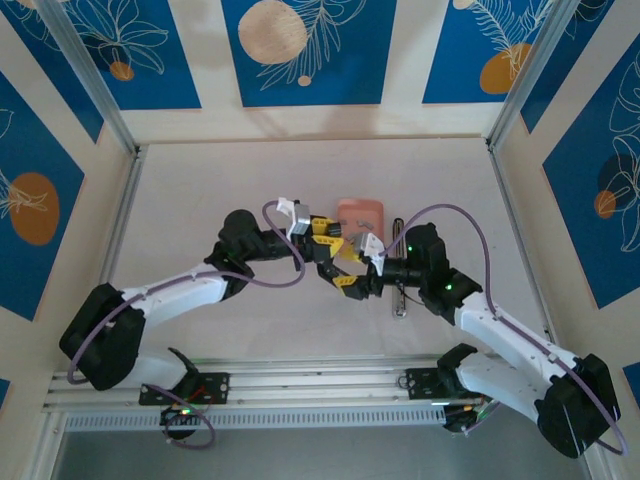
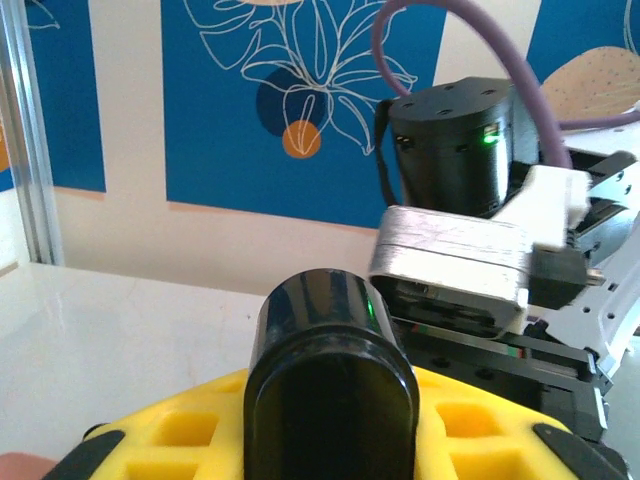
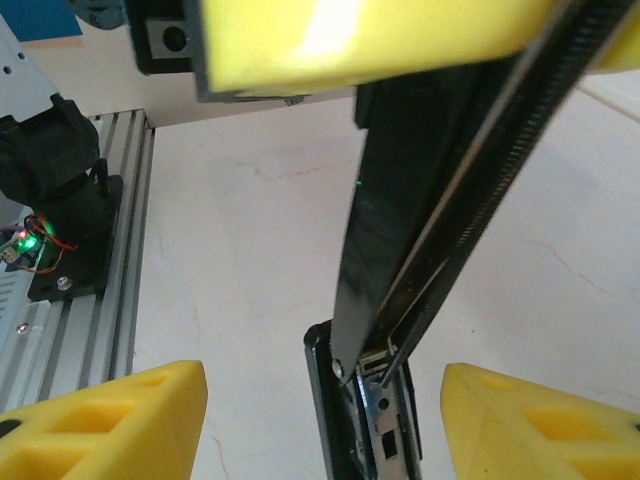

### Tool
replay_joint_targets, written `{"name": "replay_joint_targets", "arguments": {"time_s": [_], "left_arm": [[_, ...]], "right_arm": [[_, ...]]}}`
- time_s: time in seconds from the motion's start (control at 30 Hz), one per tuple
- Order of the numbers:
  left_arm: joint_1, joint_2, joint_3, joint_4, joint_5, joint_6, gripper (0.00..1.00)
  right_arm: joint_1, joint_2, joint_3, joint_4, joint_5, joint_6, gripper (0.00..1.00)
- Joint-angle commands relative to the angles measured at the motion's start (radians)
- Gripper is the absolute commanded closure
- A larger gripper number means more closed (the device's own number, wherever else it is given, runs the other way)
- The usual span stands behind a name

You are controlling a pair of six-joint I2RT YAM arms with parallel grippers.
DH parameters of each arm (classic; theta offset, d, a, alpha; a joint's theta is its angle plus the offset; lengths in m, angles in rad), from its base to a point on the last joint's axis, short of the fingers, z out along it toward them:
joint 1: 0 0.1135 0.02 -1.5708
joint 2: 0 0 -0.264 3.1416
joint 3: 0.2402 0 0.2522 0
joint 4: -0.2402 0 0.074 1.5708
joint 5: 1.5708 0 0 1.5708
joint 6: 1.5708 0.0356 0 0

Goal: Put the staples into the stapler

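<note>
Your left claw (image 2: 330, 440) clenches the opened stapler (image 3: 385, 250); your right claw (image 3: 328, 412) straddles it, released. Staples seemingly not loaded; tray (image 1: 360, 212) at one o'clock.

Lab cell: aluminium rails (image 1: 300, 386), patterned panels (image 1: 300, 50)

No lettering, label, brand, number or sign can be read in these views.
</note>
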Motion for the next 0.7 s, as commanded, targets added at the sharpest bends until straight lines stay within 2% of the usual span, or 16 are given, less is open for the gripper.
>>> {"name": "replay_joint_targets", "arguments": {"time_s": [0.0,0.43,0.53,0.67], "left_arm": [[-0.007,-0.002,0.064,0.169,0.047,-0.057,0.96],[-0.008,-0.003,0.101,0.194,0.067,-0.100,0.95],[-0.007,-0.005,0.102,0.203,0.064,-0.106,0.94],[-0.008,-0.017,0.100,0.160,0.035,-0.078,0.93]], "right_arm": [[-0.034,0.030,0.046,0.046,-0.117,0.006,0.36],[-0.087,0.210,0.141,0.108,-0.315,0.023,0.36],[-0.098,0.246,0.180,0.081,-0.383,0.016,0.40],[-0.120,0.269,0.198,0.074,-0.435,0.020,0.55]]}}
